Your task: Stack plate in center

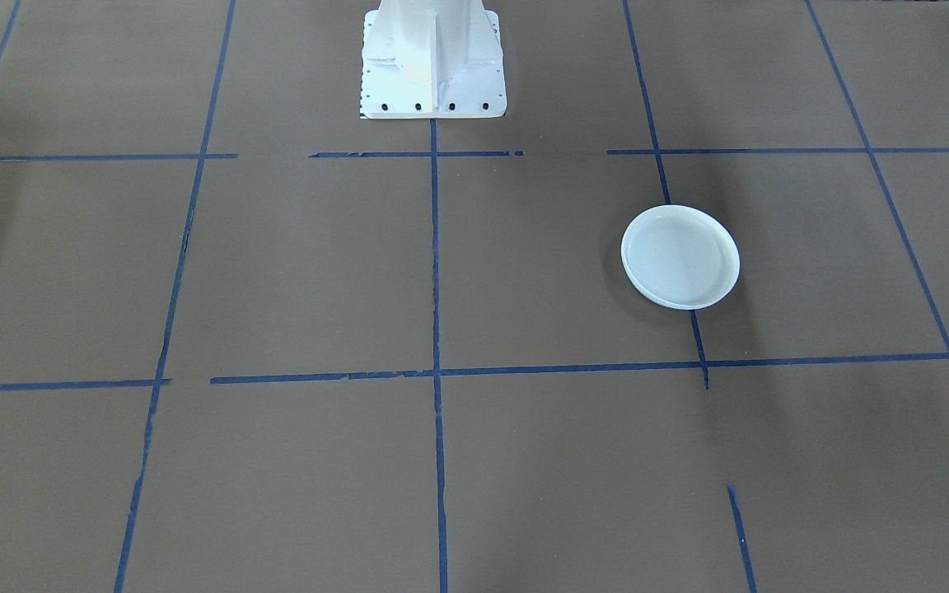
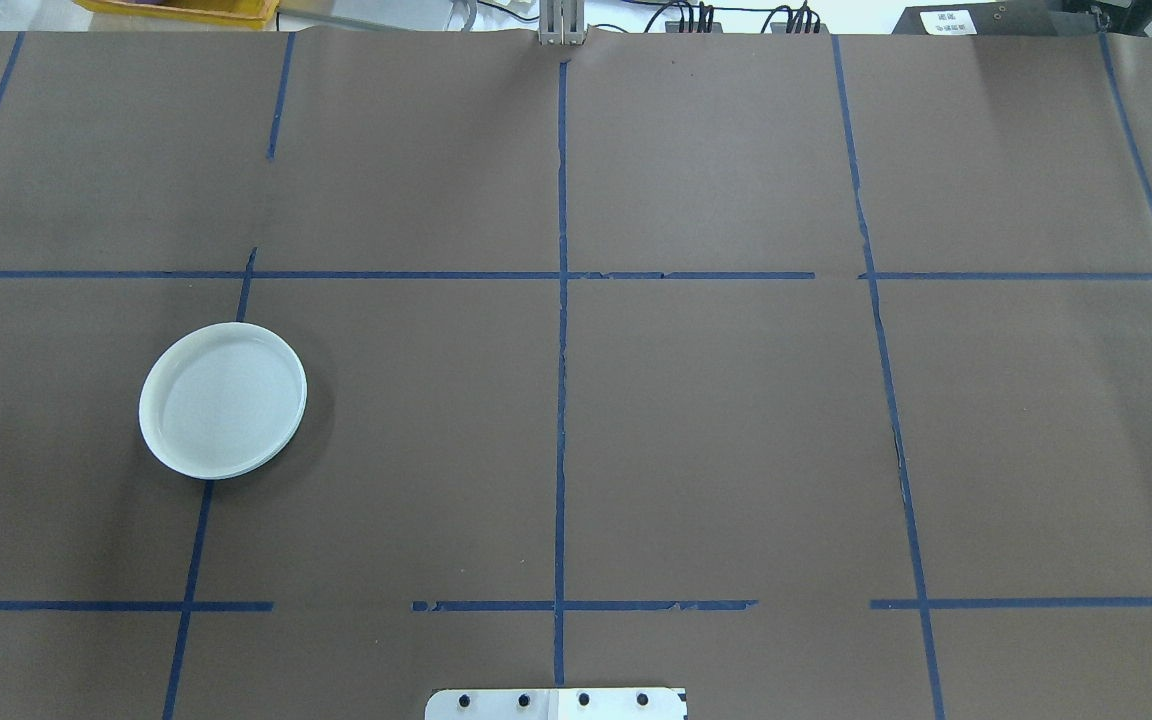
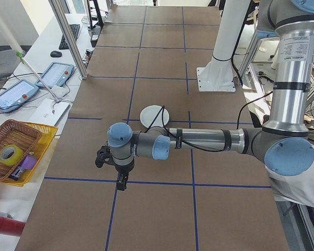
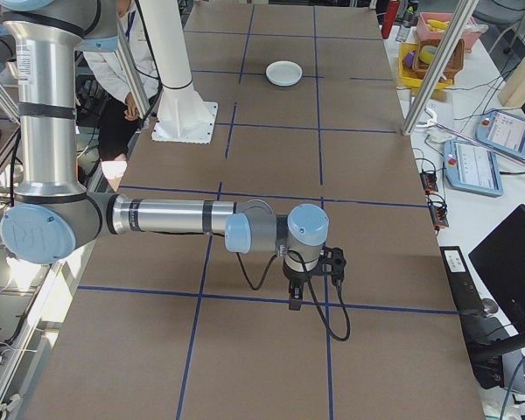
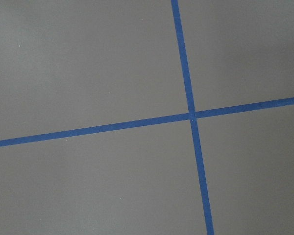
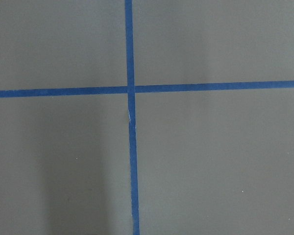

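A round pale blue-grey plate (image 2: pixel 223 400) with a raised rim lies on the brown table, in the robot's left half, across a blue tape line. A second white rim peeks out under its edge. The same plate (image 1: pixel 680 257) appears right of middle in the front-facing view, and small in the side views (image 3: pixel 154 115) (image 4: pixel 283 73). My left gripper (image 3: pixel 120 183) hangs over a tape crossing at the table's left end, well away from the plate. At the table's right end my right gripper (image 4: pixel 295 302) hangs likewise. I cannot tell whether either is open or shut. Both wrist views hold only table and tape.
The white robot pedestal (image 1: pixel 433 66) stands at the table's robot-side middle. Along the side opposite the robot are a yellow basket (image 3: pixel 15 151), tablets (image 3: pixel 55 75) and a metal post (image 3: pixel 68 36). Off the same side sit control pendants (image 4: pixel 472 166). A person in white (image 4: pixel 114 52) stands behind the pedestal.
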`<move>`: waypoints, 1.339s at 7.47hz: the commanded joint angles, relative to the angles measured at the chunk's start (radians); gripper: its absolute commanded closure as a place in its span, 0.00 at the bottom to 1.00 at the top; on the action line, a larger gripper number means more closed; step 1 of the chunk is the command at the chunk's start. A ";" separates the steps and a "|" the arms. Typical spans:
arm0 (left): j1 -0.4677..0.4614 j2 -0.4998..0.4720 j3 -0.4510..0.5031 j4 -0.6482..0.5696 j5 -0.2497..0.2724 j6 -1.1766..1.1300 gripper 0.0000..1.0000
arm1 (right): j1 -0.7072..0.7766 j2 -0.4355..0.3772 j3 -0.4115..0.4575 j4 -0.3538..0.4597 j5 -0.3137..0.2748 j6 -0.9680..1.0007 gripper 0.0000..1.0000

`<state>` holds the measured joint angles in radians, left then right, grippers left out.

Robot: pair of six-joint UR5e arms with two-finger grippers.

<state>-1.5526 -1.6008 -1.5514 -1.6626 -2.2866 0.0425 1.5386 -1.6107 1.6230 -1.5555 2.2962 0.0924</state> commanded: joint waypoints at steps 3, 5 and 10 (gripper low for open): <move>-0.018 0.013 -0.024 0.003 -0.080 -0.007 0.00 | 0.000 0.000 0.000 0.000 0.000 0.001 0.00; -0.017 0.012 -0.023 0.004 -0.079 -0.012 0.00 | 0.000 0.000 0.000 0.000 0.000 0.000 0.00; -0.015 0.012 -0.012 0.004 -0.079 -0.012 0.00 | 0.000 0.000 0.000 0.000 0.000 0.000 0.00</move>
<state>-1.5688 -1.5891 -1.5657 -1.6582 -2.3654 0.0317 1.5386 -1.6107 1.6230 -1.5555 2.2953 0.0927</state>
